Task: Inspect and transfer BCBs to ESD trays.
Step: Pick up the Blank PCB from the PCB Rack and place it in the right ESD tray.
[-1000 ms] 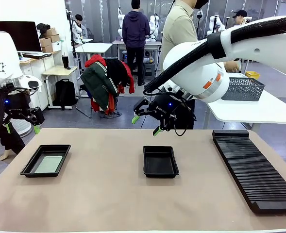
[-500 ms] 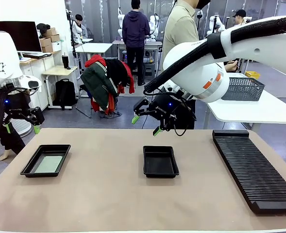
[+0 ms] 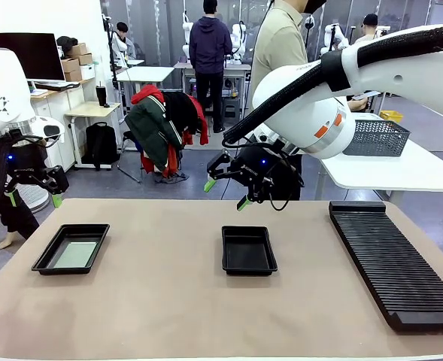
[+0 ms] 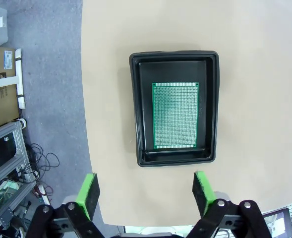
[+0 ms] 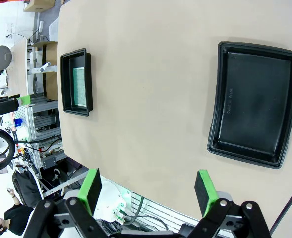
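The room is an open workshop with a grey floor (image 3: 183,184); a dark monitor (image 3: 34,54) and stacked cardboard boxes (image 3: 76,60) stand on desks at the far left; red and green jackets (image 3: 161,124) hang in a heap behind the bench; a person in a beige shirt (image 3: 277,45) stands at the far side.

The bench (image 3: 168,308) has a smooth, plain tan top; a second, white bench (image 3: 409,171) to the right carries a dark mesh basket (image 3: 375,138).

A long black ribbed rack (image 3: 390,263) lies along the tan bench's right side.

The left ESD tray (image 3: 40,263) sits near the left edge, and the BCB (image 3: 76,254) lies flat on its floor; in the left wrist view the board shows a green face with a fine dot grid and sits apart from the rim on all sides. The middle ESD tray (image 3: 249,269) sits at the centre, well apart from the other tray and the rack.

The right tool (image 3: 226,194) hangs above the far end of the middle tray, fingers spread, gripping nothing; the left tool (image 3: 34,199) hangs beyond the left tray, fingers likewise spread, holding nothing.

Small embossed marks on the middle tray's floor, seen from the right wrist, are too small to read; a label on a carton (image 4: 4,59) beside the bench in the left wrist view is also illegible.
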`<state>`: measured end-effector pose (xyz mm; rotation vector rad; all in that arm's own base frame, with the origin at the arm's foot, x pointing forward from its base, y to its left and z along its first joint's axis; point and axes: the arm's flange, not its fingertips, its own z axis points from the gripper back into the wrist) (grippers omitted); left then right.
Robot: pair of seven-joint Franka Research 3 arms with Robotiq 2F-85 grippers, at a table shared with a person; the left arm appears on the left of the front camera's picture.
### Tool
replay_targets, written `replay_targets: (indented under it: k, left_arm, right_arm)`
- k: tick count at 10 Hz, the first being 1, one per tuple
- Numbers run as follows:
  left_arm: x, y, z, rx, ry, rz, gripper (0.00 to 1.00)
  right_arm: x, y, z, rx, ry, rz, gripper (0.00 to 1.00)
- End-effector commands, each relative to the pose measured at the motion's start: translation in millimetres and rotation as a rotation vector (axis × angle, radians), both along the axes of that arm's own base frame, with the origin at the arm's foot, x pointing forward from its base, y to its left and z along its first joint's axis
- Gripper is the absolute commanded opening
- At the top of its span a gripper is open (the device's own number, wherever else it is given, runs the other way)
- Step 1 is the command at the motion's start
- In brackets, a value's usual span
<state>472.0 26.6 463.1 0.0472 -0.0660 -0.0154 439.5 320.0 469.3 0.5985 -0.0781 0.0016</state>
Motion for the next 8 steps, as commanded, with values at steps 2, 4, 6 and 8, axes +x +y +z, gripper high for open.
replay_targets:
  k: [2,4,6,8]
  left_arm:
    - [-0.1,-0.3,-1.1,-0.001,-0.005,0.000,1.00]
    - [-0.1,-0.3,-1.1,-0.001,-0.005,0.000,1.00]
    - [-0.1,-0.3,-1.1,-0.001,-0.005,0.000,1.00]
    - [-0.1,-0.3,-1.1,-0.001,-0.005,0.000,1.00]
  right_arm:
    - [2.5,2.3,-0.2,-0.017,0.002,-0.016,1.00]
    - [2.5,2.3,-0.2,-0.017,0.002,-0.016,1.00]
    - [2.5,2.3,-0.2,-0.017,0.002,-0.016,1.00]
    - [2.5,2.3,-0.2,-0.017,0.002,-0.016,1.00]
